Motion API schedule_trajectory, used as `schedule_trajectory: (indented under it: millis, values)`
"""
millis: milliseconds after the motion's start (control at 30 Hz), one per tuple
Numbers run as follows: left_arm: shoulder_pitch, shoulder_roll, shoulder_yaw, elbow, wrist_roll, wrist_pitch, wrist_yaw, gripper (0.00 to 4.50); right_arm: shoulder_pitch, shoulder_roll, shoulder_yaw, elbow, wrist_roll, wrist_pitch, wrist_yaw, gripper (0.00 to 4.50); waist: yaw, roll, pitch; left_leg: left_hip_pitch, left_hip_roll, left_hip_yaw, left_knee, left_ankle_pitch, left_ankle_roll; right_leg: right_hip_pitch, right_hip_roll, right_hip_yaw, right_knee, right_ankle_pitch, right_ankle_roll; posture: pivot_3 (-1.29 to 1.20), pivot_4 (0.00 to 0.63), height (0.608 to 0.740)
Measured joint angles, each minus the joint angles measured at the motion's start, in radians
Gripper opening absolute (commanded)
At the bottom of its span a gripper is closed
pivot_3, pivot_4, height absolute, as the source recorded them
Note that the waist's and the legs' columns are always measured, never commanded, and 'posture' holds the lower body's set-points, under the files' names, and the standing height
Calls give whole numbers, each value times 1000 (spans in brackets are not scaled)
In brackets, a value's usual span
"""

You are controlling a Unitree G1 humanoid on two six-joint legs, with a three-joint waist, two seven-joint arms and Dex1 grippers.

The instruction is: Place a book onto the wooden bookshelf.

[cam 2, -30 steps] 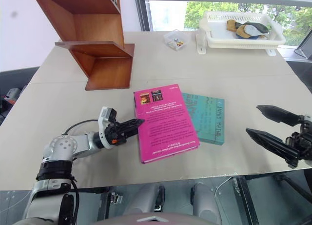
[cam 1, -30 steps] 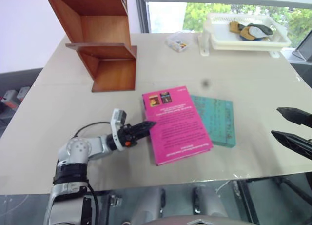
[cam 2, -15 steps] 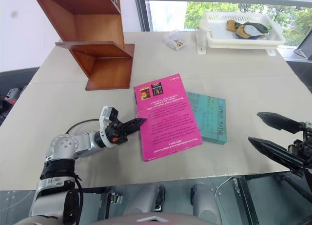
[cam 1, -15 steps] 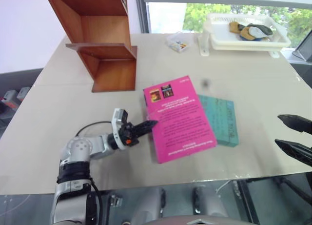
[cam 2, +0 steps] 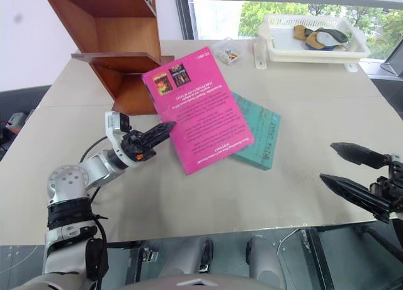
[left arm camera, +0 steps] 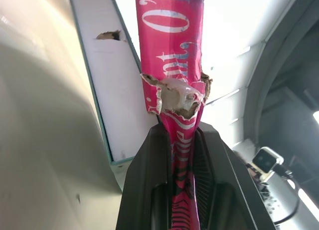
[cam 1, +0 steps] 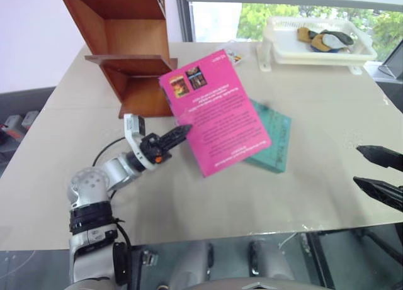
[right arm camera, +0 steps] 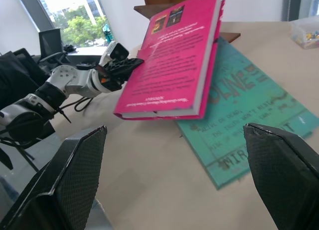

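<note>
gripping pink book (cam 1: 214,111), left end effector (cam 1: 175,136) clamped on spine, tilted above table (cam 1: 302,195)

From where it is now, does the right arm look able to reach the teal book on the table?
Probably yes. The right claw stands open above bare table, and nothing lies between it and the teal book. However, the pink book, held by the left claw, covers part of it, leaving only its near side free.
</note>
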Motion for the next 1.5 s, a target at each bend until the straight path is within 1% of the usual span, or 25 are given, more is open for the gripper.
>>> schedule_trajectory:
  millis: [100, 233, 267, 300, 367, 400, 433, 467, 533, 567, 633, 700, 833, 967, 1100, 1133, 1167, 1200, 1267, 1367, 1433, 1500]
  values:
    - [-2, -30, -1, -37, -2, -33, 24, 137, -8, -1, 8, 6, -11, -2, 3, 4500, -1, 0, 0, 0, 0, -1, 0, 0, 0, 0, 0, -1, 0, 0, 0, 0, 150, 740]
    - [-17, -42, -3, -54, -20, -28, 62, 137, -10, -1, 12, 8, -18, -2, 3, 4500, 0, 0, 0, 0, 0, -1, 0, 0, 0, 0, 1, -1, 0, 0, 0, 0, 150, 740]
    - [-31, -55, 2, -41, -32, -14, 97, 137, -14, -1, 16, 9, -20, -2, 3, 4500, 1, 0, 0, 0, 0, -1, 0, 0, 0, 0, 1, -2, 0, 0, 0, 0, 150, 740]
    - [-54, -89, 21, 4, -65, 16, 176, 137, -21, -1, 27, 8, -21, -3, 3, 4500, 2, 0, 0, 0, 0, -1, 1, 0, 0, 1, 1, -4, 0, 0, 1, 0, 150, 740]
    - [-55, -112, 34, 42, -98, 41, 242, 137, -21, -1, 30, 8, -23, -3, 3, 4500, 0, -1, 0, 0, 0, -1, 1, 0, 0, 1, 3, -5, 0, 1, 1, 0, 150, 740]
    - [-67, -145, 72, 90, -146, 40, 303, 137, -21, -1, 30, 8, -25, -4, 2, 4500, -1, -1, 0, 1, -1, -1, 1, 0, 0, 1, 3, -5, 1, 1, 1, 0, 150, 740]
    - [-75, -157, 93, 114, -163, 35, 328, 137, -21, -1, 30, 8, -26, -4, 2, 4500, 0, -1, 1, 0, -1, -1, 1, 0, 0, 1, 3, -6, 1, 1, 1, 0, 150, 740]
    - [-88, -157, 123, 149, -187, 28, 372, 137, -21, -1, 29, 7, -27, -4, 1, 4500, -1, -2, 1, 0, 0, -2, 1, 0, 0, 1, 3, -6, 1, 1, 2, 0, 150, 740]
    - [-65, -127, 102, 122, -183, 41, 373, 137, -17, -1, 28, 7, -28, -4, 1, 4500, -5, -2, 1, 1, 0, -2, 1, 0, 0, 1, 5, -6, 2, 1, 1, 0, 150, 740]
    - [-34, -126, 79, 85, -223, 96, 378, 137, -13, 0, 28, 7, -31, -4, 1, 4500, -5, -1, 0, 1, -1, -1, 0, 0, 0, 1, 6, -6, 1, 1, 1, 0, 150, 740]
    - [-18, -160, 66, 84, -316, 159, 412, 137, -12, -1, 29, 6, -37, -5, 1, 4500, 1, -1, 1, 0, -2, -2, 1, 0, 0, 1, 5, -7, 1, 1, 2, 0, 150, 740]
    - [-17, -171, 52, 82, -359, 179, 450, 137, -16, -1, 29, 4, -38, -6, 1, 4500, 5, -3, 1, 0, -2, -3, 2, 0, 0, 2, 4, -8, 1, 1, 2, 0, 150, 740]
    - [-11, -148, 55, 84, -358, 147, 471, 137, -11, 0, 29, 4, -40, -6, 1, 4500, 0, -2, 1, 2, -2, -3, 2, 1, 0, 2, 4, -7, 2, 0, 0, 0, 150, 740]
    - [-18, -100, 48, 66, -324, 89, 418, 137, -12, -1, 29, 6, -46, -6, 1, 4500, -3, -2, 1, 2, -1, -3, 2, 1, -1, 2, 6, -7, 2, -1, -1, 0, 150, 740]
    - [-50, -57, -45, -36, -195, 0, 331, 137, -39, -3, 31, 27, -58, -8, 4, 4500, 4, -2, 1, 2, -3, -3, 2, 1, -1, 3, 5, -7, 1, -1, -1, 0, 150, 740]
    - [-57, -47, -83, -61, -139, -46, 296, 137, -45, -3, 32, 33, -57, -9, 9, 4500, 5, -2, 1, 2, -3, -3, 2, 1, -1, 3, 5, -7, 1, -1, -1, 0, 150, 740]
    - [-87, -24, -157, -83, -35, -119, 256, 137, -64, -3, 33, 62, -56, -9, 21, 4500, 7, -3, 1, 1, -4, -3, 2, 3, -4, 3, 5, -7, 0, -2, -2, 0, 150, 740]
    - [-104, -17, -186, -92, 9, -152, 241, 137, -72, -3, 33, 76, -55, -10, 26, 4500, 7, -3, 1, 1, -4, -2, 2, 3, -4, 3, 5, -7, 0, -2, -3, 0, 150, 740]
    - [-183, 23, -277, -102, 155, -263, 188, 137, -92, -3, 33, 128, -54, -10, 49, 4500, 9, -4, 2, 1, -4, -2, 2, 3, -4, 3, 5, -7, 0, -2, -3, 0, 150, 740]
    - [-309, 102, -361, -111, 339, -435, 94, 137, -136, -3, 32, 225, -36, -6, 94, 4500, 5, -3, 2, 2, -4, -1, 0, 1, -1, 3, 6, -6, -1, -2, -3, 0, 150, 740]
    - [-354, 141, -404, -111, 423, -516, 44, 137, -170, -4, 33, 282, -16, 5, 119, 4500, -1, -3, 2, 2, -3, 0, 0, 1, 0, 3, 6, -6, -1, -1, -2, 0, 150, 740]
    - [-424, 230, -516, -86, 604, -670, -38, 137, -237, -21, 35, 392, 21, 39, 167, 4500, -5, -2, 3, 2, -3, 2, -1, 0, 0, 3, 7, -4, -2, 0, 0, 0, 150, 740]
